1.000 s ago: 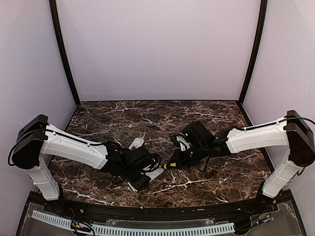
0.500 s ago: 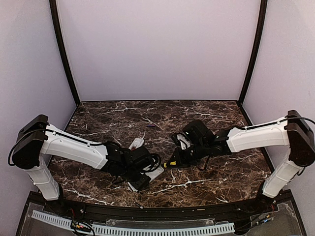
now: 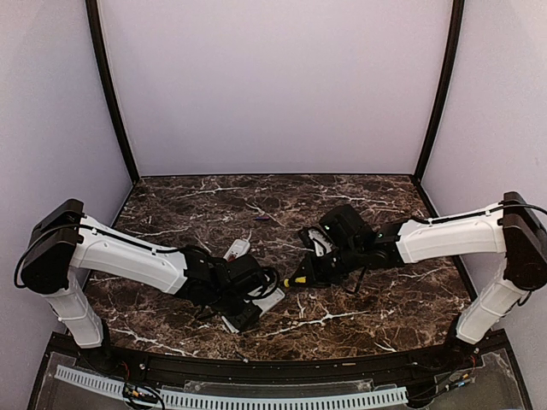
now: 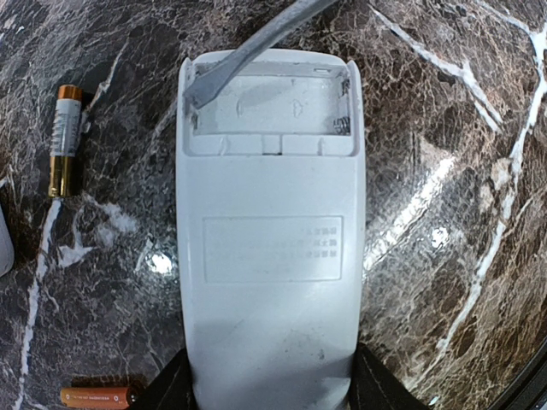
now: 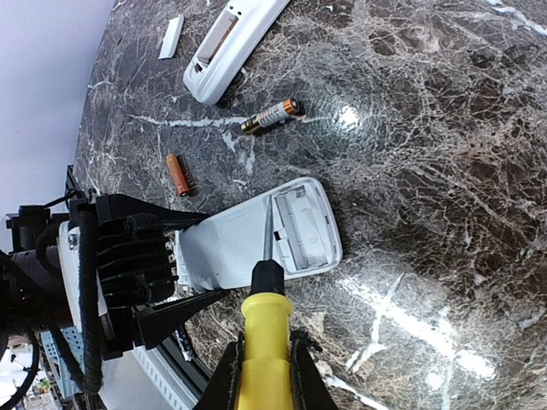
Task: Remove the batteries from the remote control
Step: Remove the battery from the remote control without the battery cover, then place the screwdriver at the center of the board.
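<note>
The white remote control (image 4: 269, 256) lies back up on the marble, and my left gripper (image 4: 269, 386) is shut on its near end. Its battery compartment (image 4: 273, 107) is uncovered and shows no cells inside. My right gripper (image 5: 263, 363) is shut on a yellow-handled screwdriver (image 5: 265, 329), whose blade (image 4: 248, 47) reaches into the compartment's corner. Two batteries lie loose on the table beside the remote: one (image 4: 64, 141) (image 5: 272, 114) silver and orange, the other (image 4: 98, 395) (image 5: 178, 173) orange. In the top view both grippers (image 3: 252, 301) (image 3: 312, 272) meet at the table's middle front.
A second white remote (image 5: 235, 43) (image 3: 237, 249) lies with its back open beyond the batteries, a small white cover (image 5: 172, 37) next to it. A small purple object (image 3: 262, 218) sits farther back. The table's front edge (image 3: 273, 359) runs close in front of the left gripper.
The right gripper with the screwdriver has shifted slightly toward the back of the table. The left arm and the remote have not moved.
</note>
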Controlling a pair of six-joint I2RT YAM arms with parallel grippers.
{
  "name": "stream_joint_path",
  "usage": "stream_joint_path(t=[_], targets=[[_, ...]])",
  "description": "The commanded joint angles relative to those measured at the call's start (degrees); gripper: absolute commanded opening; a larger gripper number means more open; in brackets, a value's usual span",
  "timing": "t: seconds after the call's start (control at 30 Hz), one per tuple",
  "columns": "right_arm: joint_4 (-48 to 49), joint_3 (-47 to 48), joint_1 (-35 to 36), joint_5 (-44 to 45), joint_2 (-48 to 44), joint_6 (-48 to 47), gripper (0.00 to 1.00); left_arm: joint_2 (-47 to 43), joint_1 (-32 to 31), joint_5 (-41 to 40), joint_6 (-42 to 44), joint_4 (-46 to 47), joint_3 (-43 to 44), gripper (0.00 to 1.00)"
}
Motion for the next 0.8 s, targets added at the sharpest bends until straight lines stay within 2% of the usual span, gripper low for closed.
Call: stream_joint_path(t=[0.0,0.17,0.33,0.47,0.57,0.77], targets=[[1.99,0.78,-0.34,0.47,-0.96,0.35,0.00,1.33,0.43,-1.71,0.40,-1.18,0.15,0.42],[1.74,0.37,-0.32,1.80,-2.25,0.31,0.00,1.18,0.48,-1.50,-0.50,-1.18,1.96,0.49],[1.65,-0.87,-0.32,5.00,-5.48,0.78,0.00,0.42,0.57,-1.48,-1.41,-1.15,3.84,0.67],[0.99,-2.65,-0.65,9.04,-9.13,1.38,0.00,-0.92,0.75,-1.36,-2.16,-1.58,5.49,0.78],[-0.54,-4.01,-0.88,12.61,-12.00,2.37,0.00,-2.20,1.17,-0.19,-2.75,-2.22,6.43,0.83],[0.08,-9.12,-2.83,15.43,-16.99,3.95,0.00,-9.03,6.04,5.48,-4.73,-3.84,6.98,0.84]])
